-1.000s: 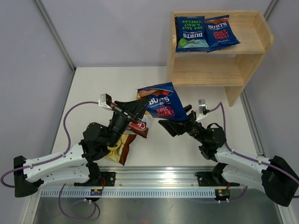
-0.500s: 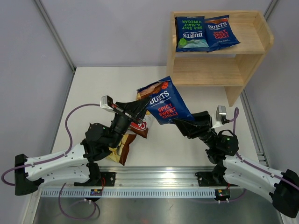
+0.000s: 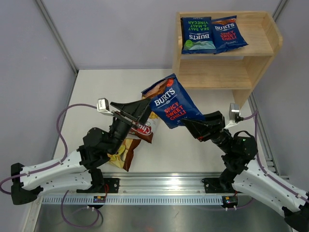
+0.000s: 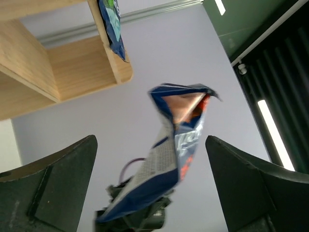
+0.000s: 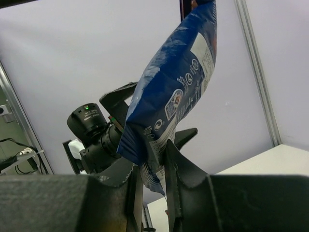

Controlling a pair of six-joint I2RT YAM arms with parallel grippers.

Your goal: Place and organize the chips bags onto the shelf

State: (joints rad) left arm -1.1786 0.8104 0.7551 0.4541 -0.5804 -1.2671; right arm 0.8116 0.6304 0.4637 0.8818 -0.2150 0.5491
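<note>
A dark blue red-lettered Burts chips bag [image 3: 172, 102] hangs tilted in the air above the table, and my right gripper [image 3: 189, 126] is shut on its lower edge. In the right wrist view the bag [image 5: 174, 92] rises from between my right gripper [image 5: 153, 162] jaws. My left gripper [image 3: 141, 112] stands open just left of the bag, apart from it; in its wrist view the bag [image 4: 177, 145] floats beyond the spread left gripper [image 4: 150, 140]. Two blue Burts bags [image 3: 211, 34] lie on the top tier of the wooden shelf [image 3: 217, 72]. Brown-and-white Chuba bags [image 3: 133, 144] lie on the table under my left arm.
The shelf's lower tier [image 3: 212, 76] holds nothing. Grey walls close in the white table [image 3: 101, 92] on the left, back and right. A metal rail [image 3: 159, 186] with both arm bases runs along the near edge.
My left gripper has opened and let go of the blue bag. My right gripper has shut on the bag's lower edge and carried it up and to the right.
</note>
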